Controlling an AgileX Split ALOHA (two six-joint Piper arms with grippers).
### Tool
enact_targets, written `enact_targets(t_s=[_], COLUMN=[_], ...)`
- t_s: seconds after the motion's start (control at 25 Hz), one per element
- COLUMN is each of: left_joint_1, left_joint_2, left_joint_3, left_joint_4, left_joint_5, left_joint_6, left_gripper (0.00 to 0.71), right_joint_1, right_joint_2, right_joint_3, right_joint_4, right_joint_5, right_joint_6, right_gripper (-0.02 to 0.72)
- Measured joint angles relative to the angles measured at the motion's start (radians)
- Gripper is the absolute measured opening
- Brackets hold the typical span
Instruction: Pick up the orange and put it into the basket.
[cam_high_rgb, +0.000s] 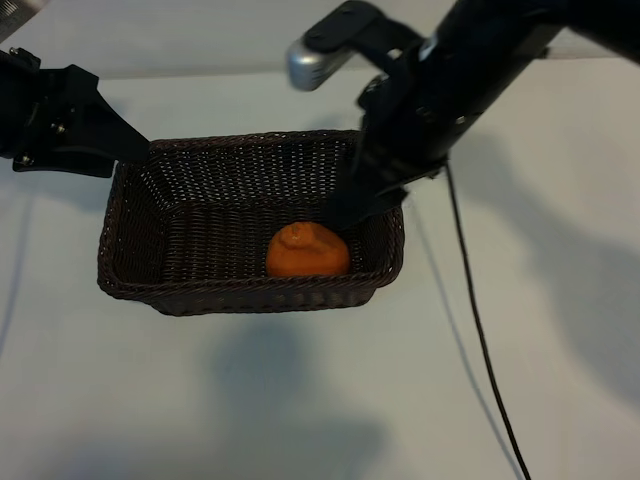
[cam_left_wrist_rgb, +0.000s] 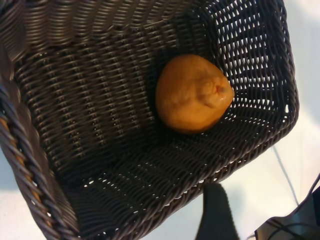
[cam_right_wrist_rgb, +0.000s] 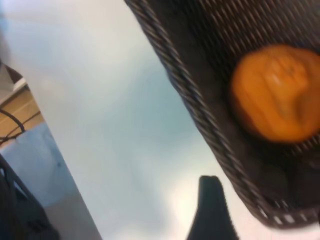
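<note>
— Wicker first, right under our noses: the basket's (cam_high_rgb: 250, 290) near wall, and behind it the orange (cam_high_rgb: 307, 251) sitting on the weave by the right-hand end, close to the near right corner. So the fruit is already inside.

— Agreed. And the right claw (cam_high_rgb: 362, 203) hangs well above and behind it, over the right end of the basket. Its jaws stand apart and nothing is between them; the orange lies free below.

— What worries you, then?

— The way out. That claw is high, with its dark finger well above the braided rim. If the arm swings sideways after dipping below the rim, I reckon it could hook the wall and drag or tip the whole basket across the desk (cam_high_rgb: 300, 400).

— Could the orange get knocked out?

— Possibly. It is round and rests near a sloping side, so a jolt might roll it along the floor of the basket, maybe over the edge if the tilt is bad.

— And the other arm?

— The left claw (cam_high_rgb: 125, 140) sits at the far left corner of the basket, right by the rim, jaws open as well, gripping nothing I can make out. Whether it touches the wicker I cannot tell. If it does, any shove from the right would press the basket against it.
</note>
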Motion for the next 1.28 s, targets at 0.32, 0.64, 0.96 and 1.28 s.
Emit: enact_targets(t_s=[0.32, 0.64, 0.96, 1.28], left_joint_1=[0.000, 0.000, 0.000, 0.000], left_joint_2=[0.000, 0.000, 0.000, 0.000], left_joint_3=[0.000, 0.000, 0.000, 0.000], left_joint_4=[0.000, 0.000, 0.000, 0.000], left_joint_5=[0.000, 0.000, 0.000, 0.000], left_joint_6=[0.000, 0.000, 0.002, 0.002], left_gripper=[0.524, 0.524, 0.524, 0.524], right_joint_1=[-0.141, -0.285, -0.310, -0.310], right_joint_2=[-0.090, -0.142, -0.166, -0.172], right_joint_3=[0.000, 0.000, 0.075, 0.108], right_joint_4=[-0.003, -0.003, -0.013, -0.004], right_joint_5=[0.075, 0.076, 0.075, 0.076], right_joint_6=[-0.048, -0.079, -0.107, -0.107], right_gripper=[0.489, 0.489, 0.489, 0.489])
